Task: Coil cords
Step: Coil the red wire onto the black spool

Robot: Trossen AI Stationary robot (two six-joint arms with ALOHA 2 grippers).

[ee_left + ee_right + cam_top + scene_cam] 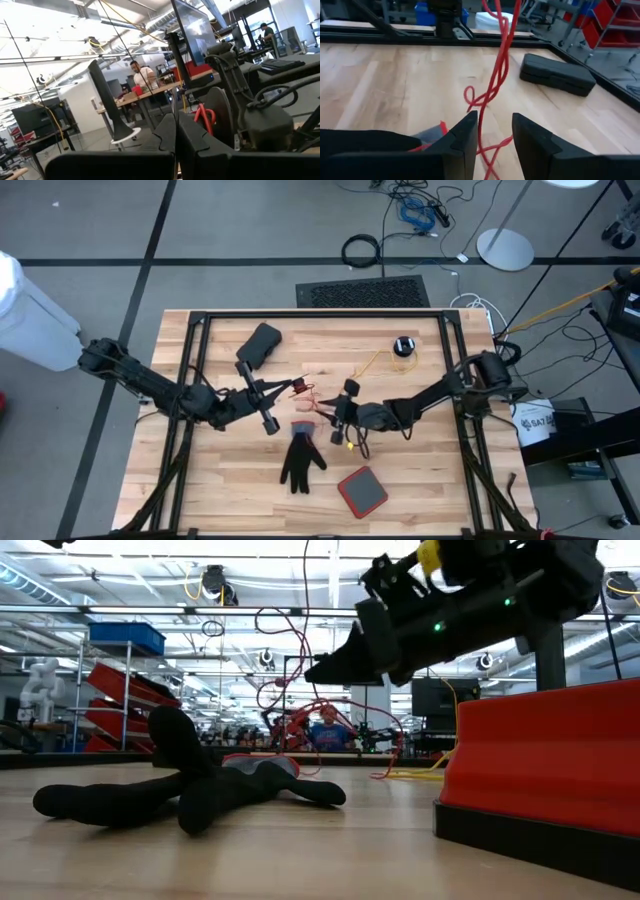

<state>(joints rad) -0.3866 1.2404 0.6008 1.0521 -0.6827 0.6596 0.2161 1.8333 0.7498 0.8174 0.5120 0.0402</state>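
Thin, limp red cord (492, 85) dangling slack between the parted fingers of the right gripper (494, 131), looping onto the table below; probably light, floppy, tangle-prone, best pinched mid-strand; left gripper (176, 137) clenched, raised opposite.

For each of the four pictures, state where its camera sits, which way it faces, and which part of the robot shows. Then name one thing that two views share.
High view: above the table, facing straight down; both arms show, left gripper and right gripper meeting mid-table.
Low view: at table-top height, facing level across a black glove into the room; one arm enters from above.
Left wrist view: on the left arm, facing the room; its shut fingers show.
Right wrist view: on the right arm, facing the tabletop; its open fingers straddle a red cord.
Shared: the red cord, also in the low view.
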